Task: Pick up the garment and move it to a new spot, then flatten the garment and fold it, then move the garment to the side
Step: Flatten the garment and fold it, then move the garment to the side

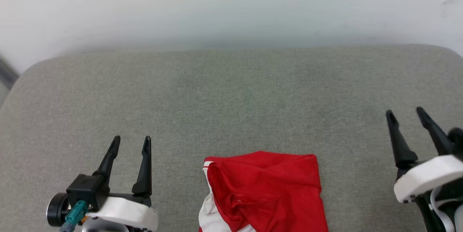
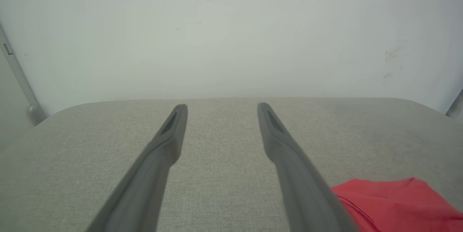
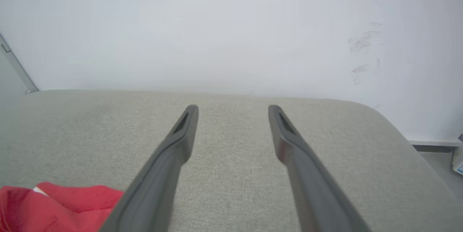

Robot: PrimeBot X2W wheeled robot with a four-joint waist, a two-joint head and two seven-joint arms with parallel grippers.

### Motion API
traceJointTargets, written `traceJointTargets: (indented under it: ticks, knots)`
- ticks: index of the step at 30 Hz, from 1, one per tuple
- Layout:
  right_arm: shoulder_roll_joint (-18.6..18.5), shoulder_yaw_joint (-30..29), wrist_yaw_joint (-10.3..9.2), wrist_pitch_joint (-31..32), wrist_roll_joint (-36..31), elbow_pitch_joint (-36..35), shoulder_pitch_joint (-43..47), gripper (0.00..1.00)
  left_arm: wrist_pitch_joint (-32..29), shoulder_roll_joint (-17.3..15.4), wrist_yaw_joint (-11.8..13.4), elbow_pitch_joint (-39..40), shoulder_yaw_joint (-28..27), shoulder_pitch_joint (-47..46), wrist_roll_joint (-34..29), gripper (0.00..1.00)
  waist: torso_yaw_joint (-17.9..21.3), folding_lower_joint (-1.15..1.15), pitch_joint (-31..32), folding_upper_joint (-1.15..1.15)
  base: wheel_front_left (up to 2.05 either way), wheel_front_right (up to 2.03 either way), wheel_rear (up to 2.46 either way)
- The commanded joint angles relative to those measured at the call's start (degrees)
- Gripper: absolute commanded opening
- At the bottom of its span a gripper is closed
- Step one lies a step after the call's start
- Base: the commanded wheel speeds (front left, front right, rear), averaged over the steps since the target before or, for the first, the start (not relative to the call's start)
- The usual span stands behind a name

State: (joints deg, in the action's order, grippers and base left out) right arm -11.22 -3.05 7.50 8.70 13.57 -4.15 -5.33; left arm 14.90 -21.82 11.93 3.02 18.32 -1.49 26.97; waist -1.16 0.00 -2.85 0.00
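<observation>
**Both my hands open and empty, the red shirt lying between them**

My left hand (image 1: pixel 132 139) hangs over the near left of the grey upholstered surface (image 1: pixel 231 91). Its two dark fingers are spread wide, with nothing between them. My right hand (image 1: pixel 405 111) is out at the right edge, a little further up the surface, with its fingers just as wide apart and likewise holding nothing.

The garment (image 1: pixel 267 188) lies between them, low in the head view and well apart from either hand. It is a compact folded red bundle with a strip of white along its left side, and the frame cuts off its lower part.

Along my left hand (image 2: pixel 222 106) a red corner of the garment (image 2: pixel 398 199) shows low on the right. Along my right hand (image 3: pixel 233 107) the garment (image 3: pixel 61 206) shows low on the left. A pale wall (image 1: pixel 231 7) stands behind the surface.
</observation>
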Motion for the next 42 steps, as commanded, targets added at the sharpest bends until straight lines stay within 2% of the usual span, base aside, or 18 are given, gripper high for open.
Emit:
traceJointTargets:
  ticks: [1, 7, 15, 25, 32, 36, 39, 42]
  knots:
    - [1.0, -1.0, -0.01, -2.3, -1.4, -1.1, 1.7, 1.0, 0.3, 0.1, 0.6, 0.2, -0.3, 1.2, -0.2, 1.0, 0.6, 0.0, 1.3, 0.0, 0.0, 0.0, 0.0]
    - [3.5, -1.5, -0.02, -6.4, -3.7, -3.4, 5.9, 1.0, 0.3, -0.3, 1.3, 0.1, -0.3, 3.1, -0.7, 1.0, 0.7, 0.0, 3.3, 0.0, 0.0, 0.0, 0.0]
    - [6.5, 0.5, -0.02, -6.5, -4.7, -6.9, 14.1, 1.0, 0.4, -0.3, 1.6, -1.2, -0.1, 5.6, -1.0, 1.0, 0.6, 0.0, 5.8, 0.0, 0.0, 0.0, 0.0]
    - [7.5, 0.6, -0.01, -5.8, -4.4, -10.0, 13.7, 1.0, 0.4, 0.5, 1.2, -2.4, -0.5, 4.9, -0.8, 1.0, 0.8, 0.0, 5.6, 0.0, 0.0, 0.0, 0.0]
    - [7.9, -0.9, -0.02, -4.3, -2.7, -10.1, 14.7, 1.0, 0.4, 1.1, -0.1, -3.0, -1.4, 3.4, -1.6, 1.0, 0.0, 0.0, 4.7, 0.0, 0.0, 0.0, 0.0]
    - [7.5, -4.2, -0.02, -0.5, 2.3, -8.2, 15.4, 1.0, 0.3, 2.1, -0.9, -3.0, -2.3, 2.5, -2.3, 1.0, -1.6, 0.0, 3.6, 0.0, 0.0, 0.0, 0.0]
    - [5.2, -7.3, -0.01, 5.1, 7.9, -5.3, 16.2, 1.0, 0.3, 3.2, -1.6, -2.6, -3.1, 1.8, -3.1, 1.0, -3.4, 0.0, 2.5, 0.0, 0.0, 0.0, 0.0]
    - [2.4, -7.9, -0.01, 12.7, 13.4, -2.3, 16.5, 1.0, 0.3, 4.6, -2.1, -1.6, -3.6, 1.4, -4.1, 1.0, -5.1, 0.0, 0.9, 0.0, 0.0, 0.0, 0.0]
